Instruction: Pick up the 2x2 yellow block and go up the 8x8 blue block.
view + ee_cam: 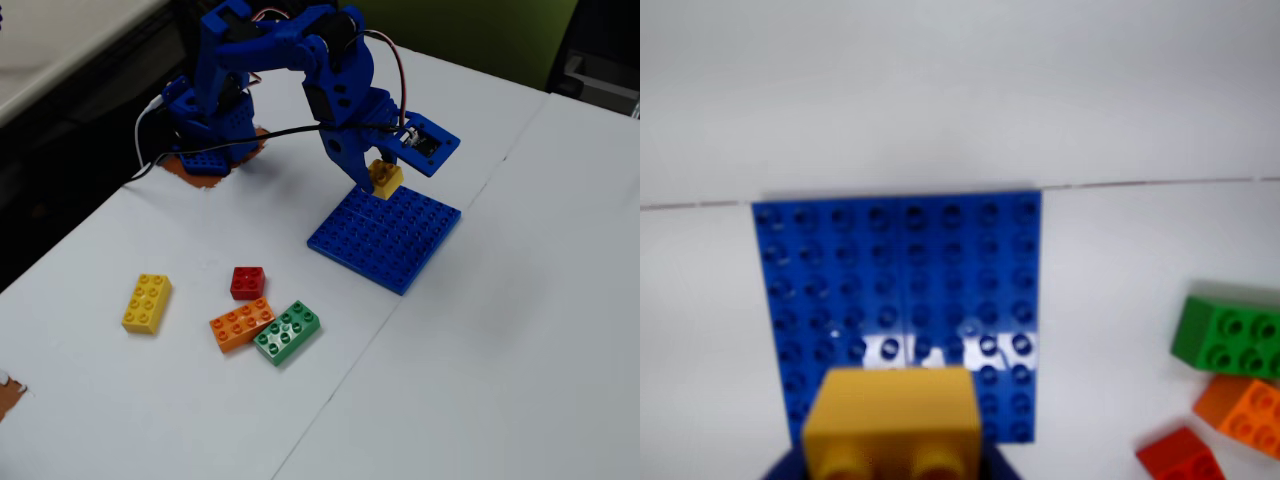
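Note:
The 2x2 yellow block (385, 179) hangs in my gripper (381, 181), which is shut on it, just above the near-arm edge of the 8x8 blue block (390, 238). In the wrist view the yellow block (892, 420) fills the bottom centre, studs at its lower edge, with the blue jaws barely showing beside it. The blue baseplate (900, 300) lies flat on the white table beyond it. I cannot tell whether the yellow block touches the plate.
In the fixed view a longer yellow brick (147, 302), a red brick (247, 282), an orange brick (240, 323) and a green brick (287, 332) lie left of the plate. The wrist view shows the green (1230, 335), orange (1243, 410) and red (1180, 458) bricks at the right.

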